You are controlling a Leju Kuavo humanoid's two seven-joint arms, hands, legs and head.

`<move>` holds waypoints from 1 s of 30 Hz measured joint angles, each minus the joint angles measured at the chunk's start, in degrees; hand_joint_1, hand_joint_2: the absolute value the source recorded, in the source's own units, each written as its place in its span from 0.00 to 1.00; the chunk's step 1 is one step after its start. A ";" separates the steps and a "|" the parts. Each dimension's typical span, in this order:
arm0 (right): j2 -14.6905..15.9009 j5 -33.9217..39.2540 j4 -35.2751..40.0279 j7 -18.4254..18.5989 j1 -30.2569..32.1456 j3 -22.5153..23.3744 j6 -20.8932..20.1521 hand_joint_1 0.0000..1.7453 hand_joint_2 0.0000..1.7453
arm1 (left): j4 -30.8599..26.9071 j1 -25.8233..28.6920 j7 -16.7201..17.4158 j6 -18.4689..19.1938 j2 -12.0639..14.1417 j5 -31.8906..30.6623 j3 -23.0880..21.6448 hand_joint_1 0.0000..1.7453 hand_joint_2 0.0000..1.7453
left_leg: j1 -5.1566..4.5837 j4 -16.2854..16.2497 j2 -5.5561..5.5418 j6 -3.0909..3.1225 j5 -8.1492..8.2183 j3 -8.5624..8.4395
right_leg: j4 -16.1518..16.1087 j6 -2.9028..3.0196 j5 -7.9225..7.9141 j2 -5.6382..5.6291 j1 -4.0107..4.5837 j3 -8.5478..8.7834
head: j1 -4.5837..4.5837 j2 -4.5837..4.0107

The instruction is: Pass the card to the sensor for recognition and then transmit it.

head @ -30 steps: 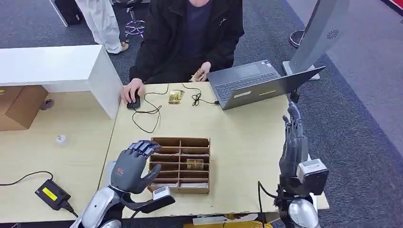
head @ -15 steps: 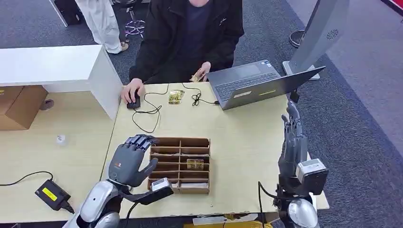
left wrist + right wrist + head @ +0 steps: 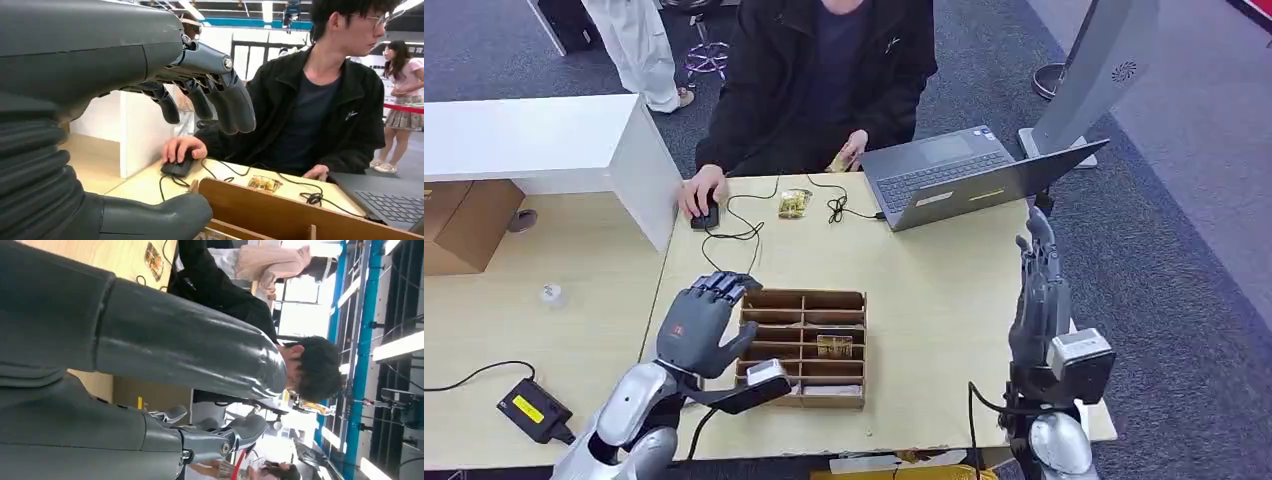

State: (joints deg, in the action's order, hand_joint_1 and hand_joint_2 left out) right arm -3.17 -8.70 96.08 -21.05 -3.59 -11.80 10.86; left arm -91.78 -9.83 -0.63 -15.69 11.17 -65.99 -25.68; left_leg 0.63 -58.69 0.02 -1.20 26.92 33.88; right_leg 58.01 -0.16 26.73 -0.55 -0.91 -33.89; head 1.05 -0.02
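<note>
1. The left hand, fingers spread and holding nothing, has drifted slightly forward over the past second and now hovers at the left edge of the cardboard organizer. Judged from this, the reach for the card is not yet under way, and there is no grasp.
2. The right hand stays raised near the surface's right edge, fingers straight, empty.
3. The organizer has several rows of slots. One gold card lies in a middle slot; several other slots hold flat, whitish items.
4. A person sits opposite with a laptop.
</note>
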 joint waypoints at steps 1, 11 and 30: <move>0.00 0.07 -0.09 0.00 -0.08 -0.02 0.02 0.00 0.00 | 0.13 -0.12 -0.04 0.11 -0.02 0.15 0.00 0.39 1.00 | 0.00 0.00 0.00 0.00 0.00 0.00 | 0.00 0.00 0.00 0.00 0.00 0.00 | 0.00 0.00; -0.02 0.31 -0.28 0.00 -0.14 -0.02 0.11 0.00 0.00 | 0.39 -0.24 -0.63 -0.11 -0.24 1.66 0.00 0.37 1.00 | 0.00 0.00 0.00 0.00 0.00 0.00 | 0.00 0.00 0.00 0.00 0.00 0.01 | 0.00 0.00; -0.02 0.31 -0.17 0.00 0.75 -0.02 0.72 0.00 0.00 | -1.81 4.09 0.02 -2.51 -0.22 1.03 0.00 0.41 1.00 | 0.00 0.00 0.00 0.00 0.00 0.00 | 0.00 0.00 0.00 0.00 0.00 0.01 | 0.00 0.00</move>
State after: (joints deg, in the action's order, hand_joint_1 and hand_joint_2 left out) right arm -3.19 -8.39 95.91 -21.05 -2.84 -11.82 11.58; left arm -93.59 -5.74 -0.61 -18.21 10.95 -64.96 -25.68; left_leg 0.63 -58.69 0.02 -1.20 26.92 33.88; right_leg 58.01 -0.16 26.73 -0.55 -0.90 -33.89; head 1.05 -0.02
